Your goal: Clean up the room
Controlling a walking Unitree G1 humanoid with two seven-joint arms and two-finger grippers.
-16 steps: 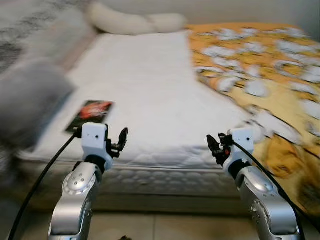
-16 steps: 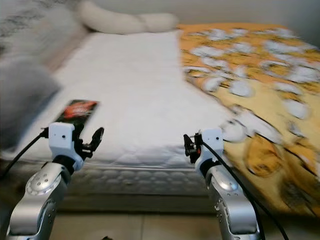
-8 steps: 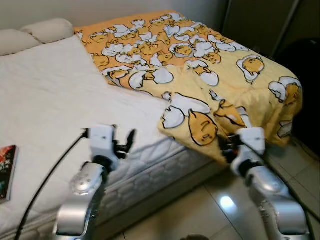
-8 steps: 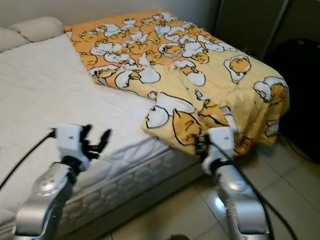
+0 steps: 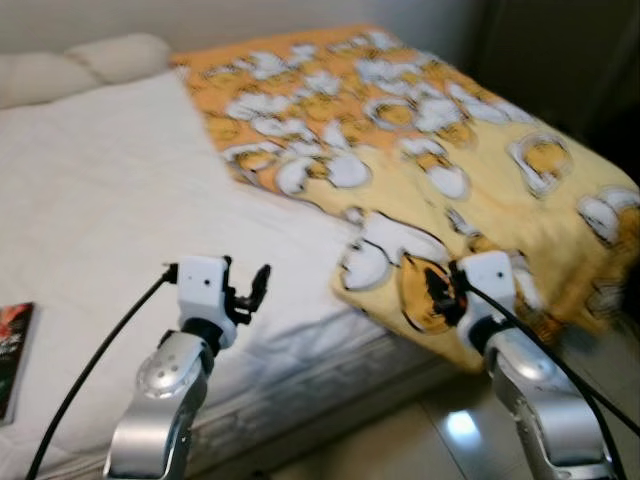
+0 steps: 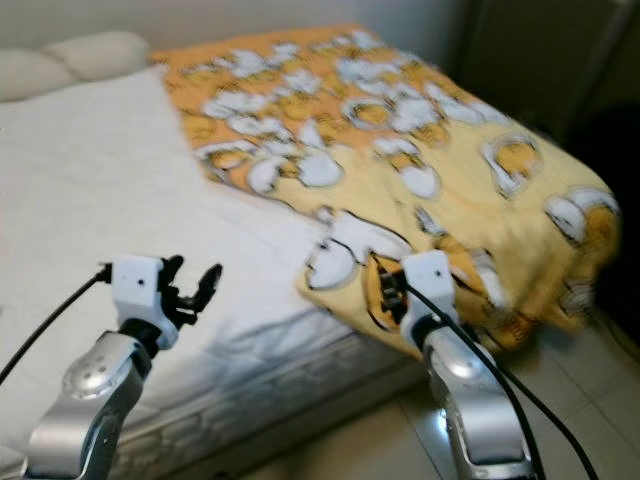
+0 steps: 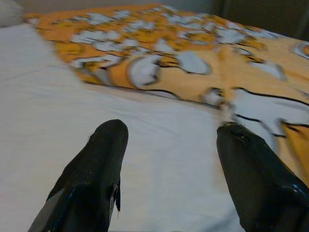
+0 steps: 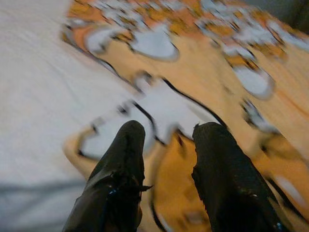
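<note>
A yellow blanket (image 5: 420,130) printed with white and orange egg figures covers the right half of the bed, its near corner (image 5: 400,270) hanging over the mattress edge. The white mattress (image 5: 100,200) is bare on the left. My left gripper (image 5: 250,288) hovers open over the mattress edge, nothing between its fingers (image 7: 104,159). My right gripper (image 5: 440,298) is held open just in front of the blanket's hanging corner, and its fingers (image 8: 128,150) point at the blanket (image 8: 193,72) without touching it.
A book with a red and black cover (image 5: 10,345) lies on the mattress at the far left. White pillows (image 5: 90,65) sit at the head of the bed. Dark furniture (image 5: 560,60) stands beyond the bed's right side. Tiled floor (image 5: 440,430) shows below.
The camera swung right from the book side of the bed toward the blanket, then back a little left. Both arms keep the same raised pose, fingers apart.
</note>
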